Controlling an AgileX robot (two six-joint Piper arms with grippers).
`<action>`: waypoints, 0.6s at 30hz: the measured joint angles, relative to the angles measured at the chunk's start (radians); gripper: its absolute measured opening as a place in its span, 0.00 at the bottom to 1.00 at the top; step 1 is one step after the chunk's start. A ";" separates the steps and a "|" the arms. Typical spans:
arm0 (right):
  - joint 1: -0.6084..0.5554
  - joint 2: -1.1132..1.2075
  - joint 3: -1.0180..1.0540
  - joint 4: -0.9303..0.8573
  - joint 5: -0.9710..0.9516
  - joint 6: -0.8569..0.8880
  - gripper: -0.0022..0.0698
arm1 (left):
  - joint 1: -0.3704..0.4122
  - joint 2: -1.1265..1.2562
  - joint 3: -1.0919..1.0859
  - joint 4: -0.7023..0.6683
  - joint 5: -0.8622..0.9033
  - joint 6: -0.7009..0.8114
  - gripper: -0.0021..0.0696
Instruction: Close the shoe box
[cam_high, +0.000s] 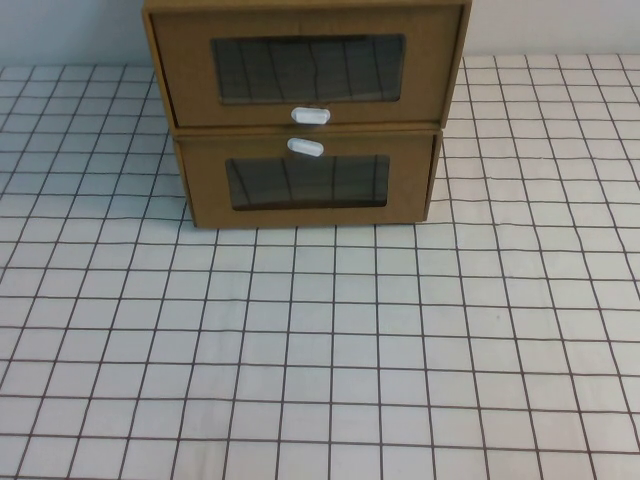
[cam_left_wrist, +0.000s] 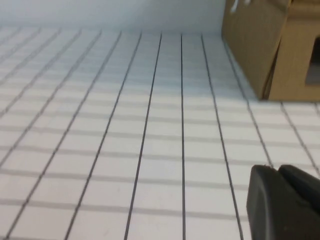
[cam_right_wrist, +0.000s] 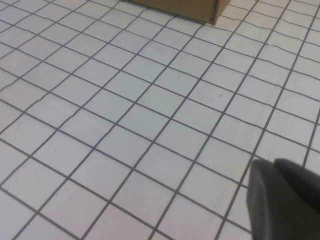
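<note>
Two brown cardboard drawer boxes stacked at the far middle of the gridded worktop (cam_high: 320, 350). Upper one is the shoe box (cam_high: 305, 65): clear window, white oval pull tab (cam_high: 310, 115) below the window. It sits on the twin box (cam_high: 305, 180), whose white tab (cam_high: 305, 147) is above its window. Lower box front stands slightly forward of the upper one. Neither arm in the high view. Left tool (cam_left_wrist: 285, 205) low over the worktop, boxes ahead and to one side; right tool (cam_right_wrist: 282, 200) above bare grid. Finger state of both: cannot tell.
</note>
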 joint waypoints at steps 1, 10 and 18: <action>0.000 0.000 0.000 0.000 0.000 0.000 0.01 | 0.000 0.000 0.002 0.000 0.046 -0.005 0.02; 0.000 0.000 0.000 0.002 0.000 0.000 0.01 | 0.000 -0.001 0.004 0.002 0.096 -0.012 0.02; 0.000 0.000 0.000 0.002 0.000 0.000 0.01 | 0.000 -0.001 0.004 0.002 0.096 -0.012 0.02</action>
